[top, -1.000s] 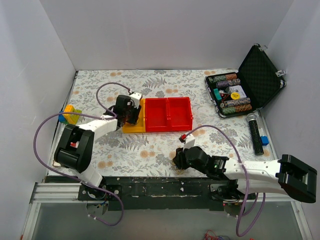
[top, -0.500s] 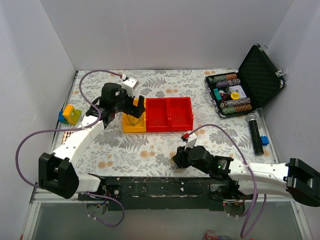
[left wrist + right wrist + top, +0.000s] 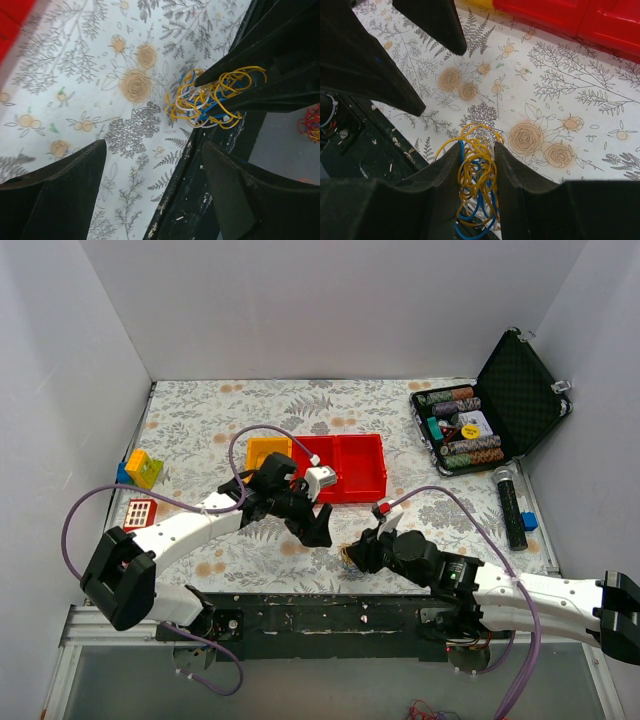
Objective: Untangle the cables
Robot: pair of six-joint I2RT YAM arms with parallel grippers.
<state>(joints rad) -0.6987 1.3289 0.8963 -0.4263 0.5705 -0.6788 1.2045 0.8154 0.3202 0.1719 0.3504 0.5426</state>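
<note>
Step in hand: second grasp. The right gripper (image 3: pixel 477 146), at the table's (image 3: pixel 200 405) near edge, is clamped on the cables (image 3: pixel 477 170), a yellow, blue and white clump. At its 10 o'clock the left gripper (image 3: pixel 155 147) hovers, jaws spread, holding nothing. The next move likely calls for pinching one outer loop and pulling away.

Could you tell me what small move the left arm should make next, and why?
Probably ease the open left end effector forward and close it on an outer yellow loop of the cables. The right end effector pinches the clump, while the left's fingers stand apart, short of it.
</note>
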